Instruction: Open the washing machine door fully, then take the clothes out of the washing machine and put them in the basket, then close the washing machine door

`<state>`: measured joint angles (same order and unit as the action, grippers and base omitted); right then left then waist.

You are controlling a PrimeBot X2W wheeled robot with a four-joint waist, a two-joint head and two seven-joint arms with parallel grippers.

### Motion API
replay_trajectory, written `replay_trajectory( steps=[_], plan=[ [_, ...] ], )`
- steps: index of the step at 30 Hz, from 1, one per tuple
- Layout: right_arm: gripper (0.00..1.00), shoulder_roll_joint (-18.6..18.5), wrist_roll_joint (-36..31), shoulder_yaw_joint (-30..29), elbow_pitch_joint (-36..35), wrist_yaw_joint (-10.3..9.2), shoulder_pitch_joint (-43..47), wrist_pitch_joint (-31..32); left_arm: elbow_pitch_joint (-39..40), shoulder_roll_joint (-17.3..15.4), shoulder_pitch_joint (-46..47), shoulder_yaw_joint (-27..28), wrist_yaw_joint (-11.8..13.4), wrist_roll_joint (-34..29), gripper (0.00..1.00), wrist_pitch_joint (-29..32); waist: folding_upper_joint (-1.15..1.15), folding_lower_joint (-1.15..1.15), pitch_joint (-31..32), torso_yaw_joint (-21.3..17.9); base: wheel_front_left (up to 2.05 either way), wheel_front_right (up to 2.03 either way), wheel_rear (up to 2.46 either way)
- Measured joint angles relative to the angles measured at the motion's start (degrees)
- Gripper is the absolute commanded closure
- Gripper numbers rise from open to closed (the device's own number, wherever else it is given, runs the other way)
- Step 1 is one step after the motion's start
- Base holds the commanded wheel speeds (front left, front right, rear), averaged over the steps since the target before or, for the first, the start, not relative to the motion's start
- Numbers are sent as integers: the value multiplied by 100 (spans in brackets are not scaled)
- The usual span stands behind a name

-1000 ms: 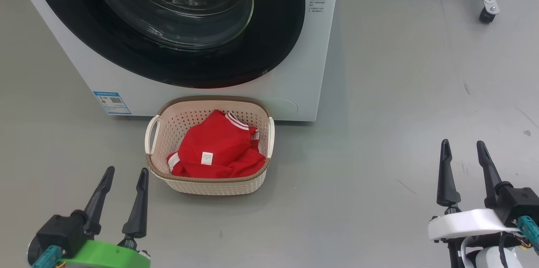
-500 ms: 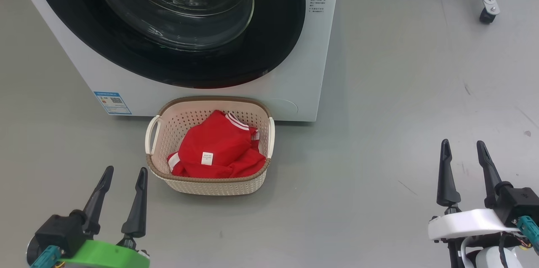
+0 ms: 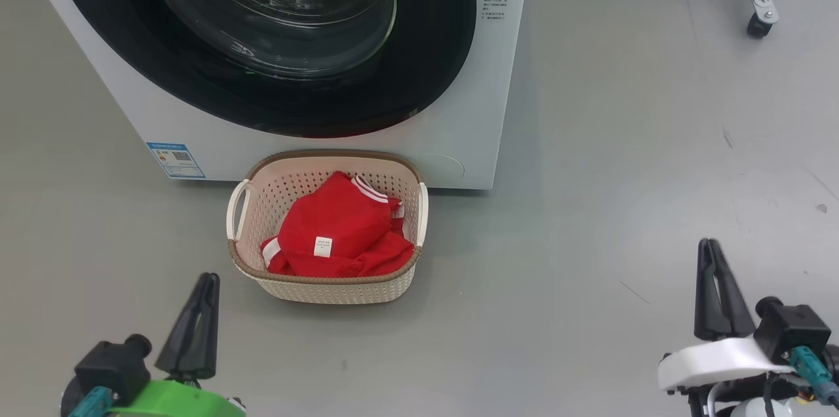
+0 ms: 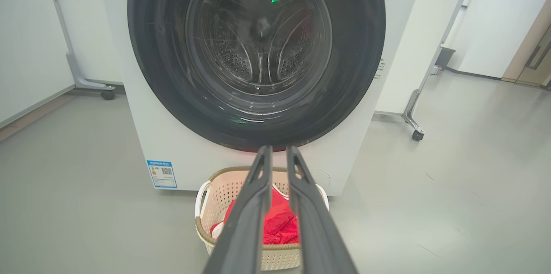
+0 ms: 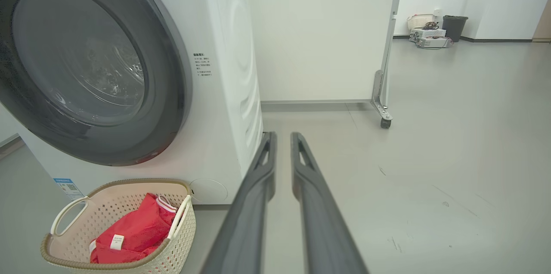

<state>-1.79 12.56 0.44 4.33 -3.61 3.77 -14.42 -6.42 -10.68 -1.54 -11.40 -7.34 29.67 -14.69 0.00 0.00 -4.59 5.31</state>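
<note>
The glossy black-rimmed round glass washing machine door (image 3: 262, 37) seemingly sat closed, red jersey clothes (image 3: 337, 230) lay in the cream perforated basket (image 3: 328, 289) on the floor against the machine's front edge, and the left gripper (image 3: 200, 289) and right gripper (image 3: 714, 256) hung empty with jaws narrowed, leaving nothing evident.

Grey floor (image 3: 623, 141) (basket (image 3: 328, 286), washing machine (image 3: 472, 135))

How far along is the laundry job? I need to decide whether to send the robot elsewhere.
It looks finished. The red clothes lie in the basket, and the washing machine door sits closed against the washing machine. Nothing is in hand: the left gripper and right gripper hang over bare floor, fingers nearly together. Nothing looks left, though the drum's bottom is unclear.
</note>
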Motion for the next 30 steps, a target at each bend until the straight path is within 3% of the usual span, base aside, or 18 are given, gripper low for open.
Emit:
replay_trajectory(
  steps=[11, 30],
  plan=[
    [100, 76, 353, 76, 218, 55, 150, 8, -196, 182, -90, -56, 0, 377, 100, 49, 0, 0, 20, -31, 0, 0, 0],
    [100, 62, 2038, -1, 223, 204, 139, 312, -210, 264, -87, 189, 2, 1593, 100, 374, 0, 0, 106, -136, 0, 0, 0]
  ],
)
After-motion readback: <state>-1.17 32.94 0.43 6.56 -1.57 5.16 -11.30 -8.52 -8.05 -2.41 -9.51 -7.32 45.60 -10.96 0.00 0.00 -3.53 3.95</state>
